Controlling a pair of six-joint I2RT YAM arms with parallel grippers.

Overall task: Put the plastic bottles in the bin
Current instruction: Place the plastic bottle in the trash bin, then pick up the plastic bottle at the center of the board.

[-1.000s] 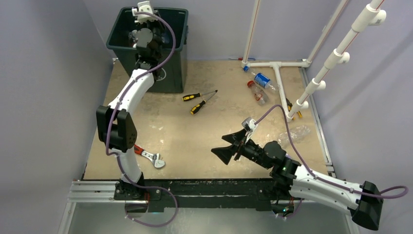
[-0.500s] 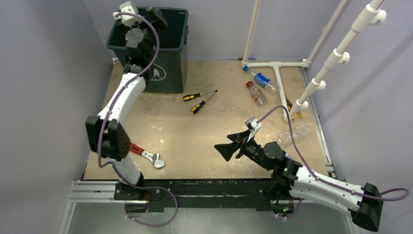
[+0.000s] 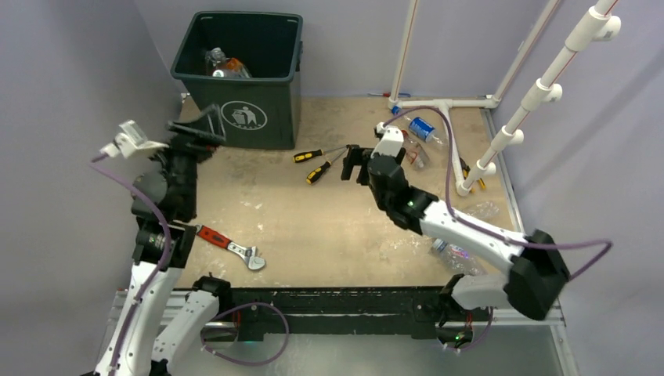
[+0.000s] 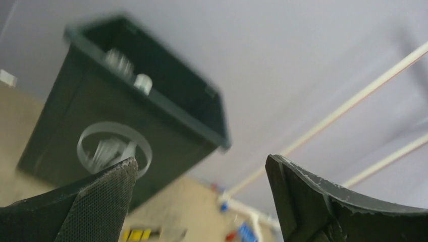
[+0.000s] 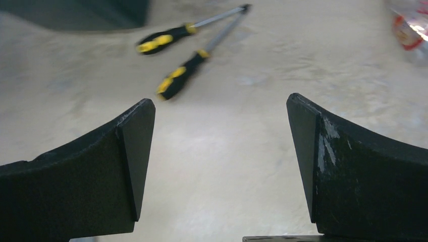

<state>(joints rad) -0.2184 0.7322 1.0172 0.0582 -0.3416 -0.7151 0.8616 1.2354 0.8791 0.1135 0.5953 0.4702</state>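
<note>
While the left gripper (image 3: 207, 131) hangs at about 9 o'clock over the table (image 3: 297, 219), its jaws are released wide with nothing between them. It points at the bin (image 3: 262, 110), which stands at 11 o'clock. Some bottles (image 3: 225, 64) already lie inside the bin, blurred in the left wrist view. A red-handled wrench (image 3: 232, 247) lies at 8 o'clock. Near the middle, at 12 o'clock, two screwdrivers (image 3: 319, 163) lie side by side. Just past them the right gripper (image 3: 356, 166) hovers above the bare board, equally released and empty. A red-capped bottle (image 3: 417, 155) and a blue-labelled bottle (image 3: 423, 128) lie at 1 o'clock beside the white pipe frame (image 3: 449, 125). A clear bottle (image 3: 481, 210) lies at 3 o'clock, and a crushed bottle (image 3: 454, 252) at 4 o'clock.
</note>
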